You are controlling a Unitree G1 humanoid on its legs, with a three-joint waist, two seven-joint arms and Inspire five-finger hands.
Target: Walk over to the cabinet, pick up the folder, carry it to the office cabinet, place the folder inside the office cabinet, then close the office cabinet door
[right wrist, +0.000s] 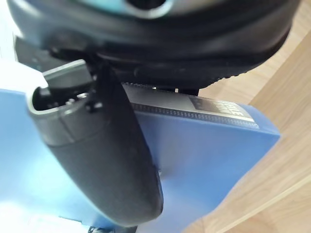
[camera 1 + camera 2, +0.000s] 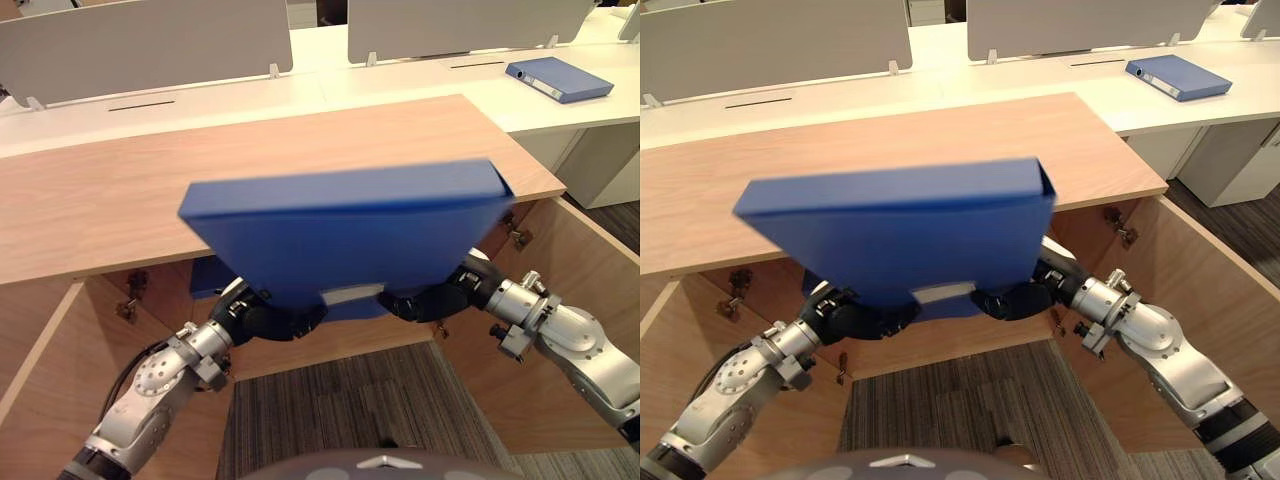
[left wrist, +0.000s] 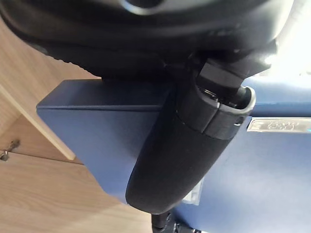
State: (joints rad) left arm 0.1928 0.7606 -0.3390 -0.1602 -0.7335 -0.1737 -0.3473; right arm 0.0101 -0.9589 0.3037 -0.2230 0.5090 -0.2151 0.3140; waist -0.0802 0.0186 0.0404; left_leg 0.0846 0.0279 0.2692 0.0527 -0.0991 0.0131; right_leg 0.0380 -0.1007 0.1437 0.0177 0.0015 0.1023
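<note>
I hold a blue folder (image 2: 345, 235) in the air before the open wooden office cabinet (image 2: 120, 200), its broad face towards me and tilted above the cabinet's top edge. My left hand (image 2: 265, 320) grips the folder's lower left edge and my right hand (image 2: 430, 300) grips its lower right edge. In the left wrist view the dark thumb (image 3: 180, 160) lies pressed across the blue cover (image 3: 97, 126). The right wrist view has the thumb (image 1: 107, 165) clamped on the folder (image 1: 209, 160) by its labelled spine. The cabinet's inside is partly hidden behind the folder.
Both cabinet doors stand swung out towards me, one at the left (image 2: 40, 360) and one at the right (image 2: 560, 290). Grey carpet (image 2: 340, 400) lies between them. Behind the cabinet run white desks with grey dividers (image 2: 140, 45). A second blue folder (image 2: 558, 79) lies on the far right desk.
</note>
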